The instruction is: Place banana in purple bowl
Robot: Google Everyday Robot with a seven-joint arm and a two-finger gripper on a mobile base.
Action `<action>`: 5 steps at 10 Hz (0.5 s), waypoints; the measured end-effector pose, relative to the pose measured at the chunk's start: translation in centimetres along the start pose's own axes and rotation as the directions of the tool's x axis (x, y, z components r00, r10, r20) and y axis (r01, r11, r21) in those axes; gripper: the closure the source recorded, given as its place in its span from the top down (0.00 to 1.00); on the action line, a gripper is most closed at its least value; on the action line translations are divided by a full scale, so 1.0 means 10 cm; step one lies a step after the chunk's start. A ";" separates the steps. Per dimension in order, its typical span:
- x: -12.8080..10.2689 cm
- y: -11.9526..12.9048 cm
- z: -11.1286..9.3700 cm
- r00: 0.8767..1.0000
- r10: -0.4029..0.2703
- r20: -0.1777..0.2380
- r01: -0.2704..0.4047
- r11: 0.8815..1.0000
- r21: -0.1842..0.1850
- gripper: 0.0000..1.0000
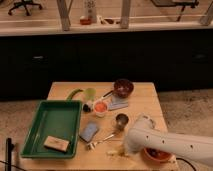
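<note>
The hand is low over the front edge of the bench, mostly hidden under the white arm; it is slightly open and still closing, but I cannot tell whether it holds anything. The banana lies just beside it, near the fork. The purple bowl stands well apart at the back, and an orange bowl sits under the arm.

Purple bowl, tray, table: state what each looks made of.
Purple bowl: glossy, likely plastic or glazed ceramic; slight sheen inside. Tray: probably plastic; uniform matte green. Table: looks like pale wood; tan, matte top. The end effector is low at the table's front edge, near the banana.
</note>
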 end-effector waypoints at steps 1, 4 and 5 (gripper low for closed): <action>0.01 0.01 0.00 1.000 0.002 -0.001 -0.002 1.000 -0.002 0.01; 0.00 0.01 -0.13 0.999 -0.012 0.045 0.010 0.999 0.043 0.00; -0.04 -0.01 -0.19 0.998 -0.024 0.064 0.020 0.998 0.060 0.00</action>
